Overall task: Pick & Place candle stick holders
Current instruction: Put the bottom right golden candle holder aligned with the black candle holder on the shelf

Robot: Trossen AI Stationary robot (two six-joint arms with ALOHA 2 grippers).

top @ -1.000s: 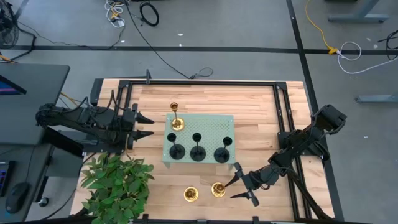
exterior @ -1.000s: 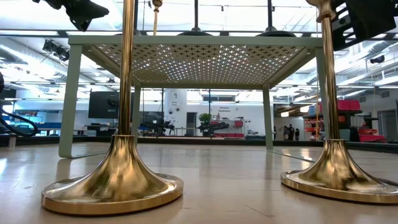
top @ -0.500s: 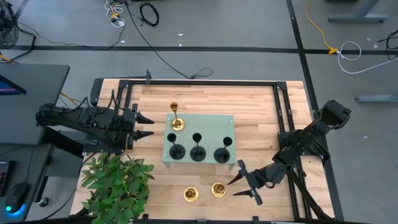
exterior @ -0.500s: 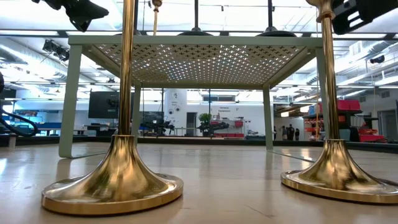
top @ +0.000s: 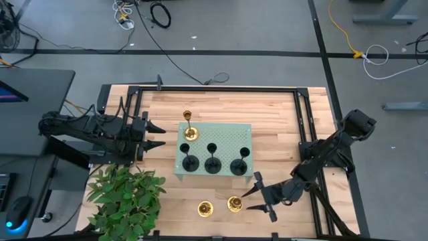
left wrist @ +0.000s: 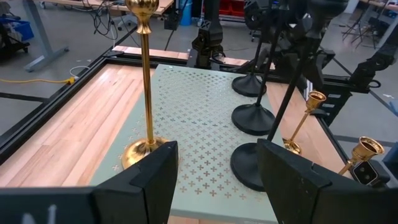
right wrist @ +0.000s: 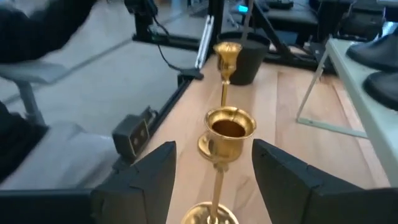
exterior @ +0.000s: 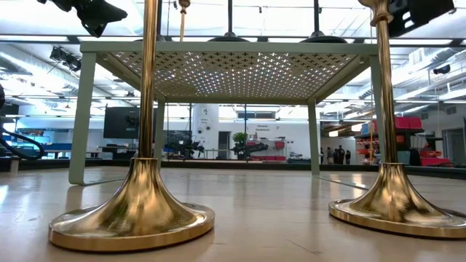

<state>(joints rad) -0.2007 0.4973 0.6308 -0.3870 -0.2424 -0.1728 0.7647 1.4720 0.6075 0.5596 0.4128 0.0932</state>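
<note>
A pale green perforated tray [top: 221,137] stands on legs at the table's middle. On it stand one gold candle stick holder [top: 190,132] and three black ones [top: 190,162] [top: 212,164] [top: 239,166], each on its round base. Two more gold holders [top: 205,209] [top: 235,203] stand on the table near its front edge. My right gripper [top: 253,193] is open, level, just right of the right-hand gold holder; that holder's cup [right wrist: 229,127] shows ahead of and between the fingers, untouched. My left gripper [top: 159,134] is open and waits left of the tray.
A potted green plant [top: 127,194] stands at the table's front left corner. A black frame rail [top: 227,89] runs around the table. In the low view the two gold bases [exterior: 138,215] [exterior: 393,207] stand in front of the tray's legs [exterior: 81,116].
My right gripper has risen a little beside the right-hand gold holder and stays open. The holders and the tray have kept their places.
</note>
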